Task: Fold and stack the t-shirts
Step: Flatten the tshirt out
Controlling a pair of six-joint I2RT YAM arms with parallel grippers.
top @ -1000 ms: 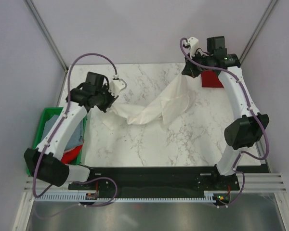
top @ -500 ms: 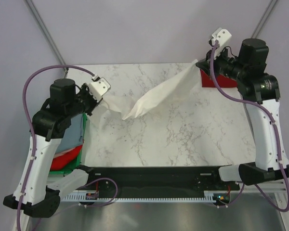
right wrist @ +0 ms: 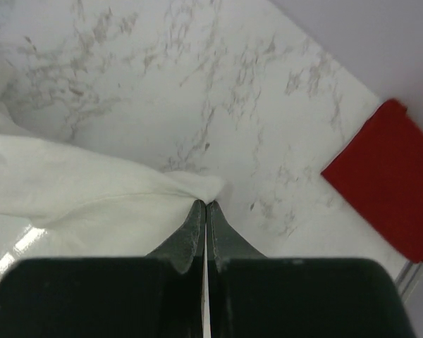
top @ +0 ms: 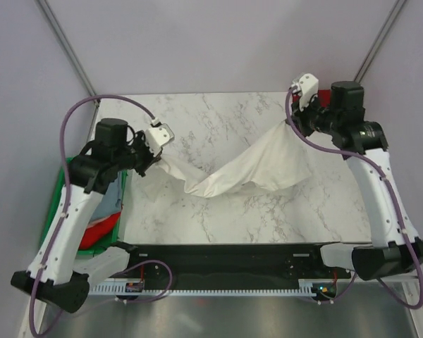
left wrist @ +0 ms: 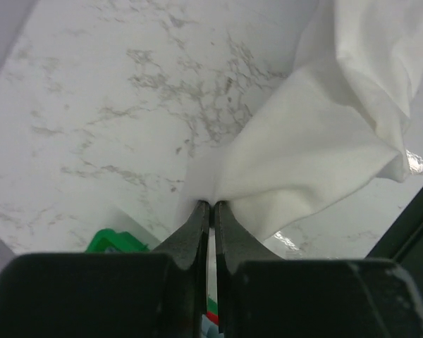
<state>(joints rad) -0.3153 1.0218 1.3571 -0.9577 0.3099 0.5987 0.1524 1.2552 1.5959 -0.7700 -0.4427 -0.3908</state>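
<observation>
Left jaws pinch the white t-shirt [top: 247,169]; right jaws pinch it too.

place: robotics lab test cell | walls: plain pale partition walls [top: 211,42] on metal posts [top: 68,53] | bench: marble-pattern tabletop [top: 225,218], black mounting plate [top: 225,255], slotted cable duct [top: 225,289] | equipment: white robot arms [top: 70,211]

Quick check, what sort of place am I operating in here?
Probably a lab robot test cell, not a home: white marble-pattern tabletop, plain lilac panel walls on aluminium frame posts, green plastic crate beside it.
</observation>
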